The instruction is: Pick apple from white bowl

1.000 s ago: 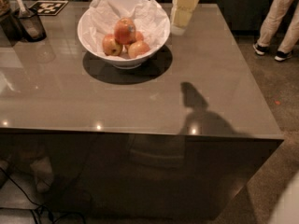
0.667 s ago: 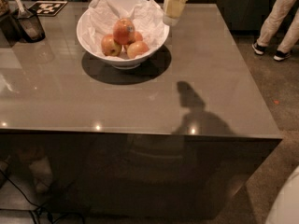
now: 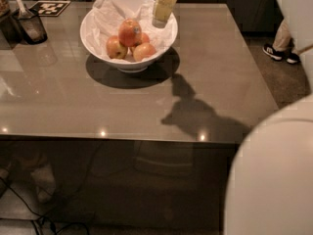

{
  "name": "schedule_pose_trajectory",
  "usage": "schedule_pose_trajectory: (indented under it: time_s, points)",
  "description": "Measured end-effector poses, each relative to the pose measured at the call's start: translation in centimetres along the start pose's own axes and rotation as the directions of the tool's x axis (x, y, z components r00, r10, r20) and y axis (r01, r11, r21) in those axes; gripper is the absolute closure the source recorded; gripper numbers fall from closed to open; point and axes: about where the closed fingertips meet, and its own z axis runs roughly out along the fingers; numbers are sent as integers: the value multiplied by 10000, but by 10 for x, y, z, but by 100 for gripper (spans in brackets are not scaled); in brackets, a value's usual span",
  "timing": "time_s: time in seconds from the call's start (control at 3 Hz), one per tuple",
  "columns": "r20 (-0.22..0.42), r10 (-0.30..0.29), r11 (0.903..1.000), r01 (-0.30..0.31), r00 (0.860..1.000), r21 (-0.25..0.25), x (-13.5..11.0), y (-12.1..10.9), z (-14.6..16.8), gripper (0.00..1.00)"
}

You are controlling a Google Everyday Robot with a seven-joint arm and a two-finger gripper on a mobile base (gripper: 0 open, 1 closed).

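Observation:
The white bowl (image 3: 102, 53) stands at the back left of the grey table (image 3: 210, 77), lined with crumpled white paper. The apple (image 3: 129, 32), orange-red with a small grey spot, sits on top of paler yellow-red apples (image 3: 116, 48). My gripper (image 3: 160, 19) comes down from the top edge of the camera view as a pale yellowish shape. Its tip hangs over the bowl's right rim, just right of the apple and apart from it.
A small dark cup with a utensil (image 3: 30, 24) stands at the table's back left, next to a black-and-white marker tag (image 3: 50, 8). A person's shoes (image 3: 279, 53) are on the floor at right. My pale arm body (image 3: 274, 175) fills the lower right corner.
My gripper has moved left, from beside the bowl's right side to over its right rim, closer to the apple. My arm body now fills more of the lower right.

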Motion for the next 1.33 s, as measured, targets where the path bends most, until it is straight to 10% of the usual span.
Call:
schedule_pose_trajectory:
  time_s: [0.33, 1.33]
  points:
    - [62, 335, 9994, -335, 9994, 67, -21, -45, 48, 0]
    - [302, 996, 9949, -1001, 9946, 153, -30, -63, 100, 0]
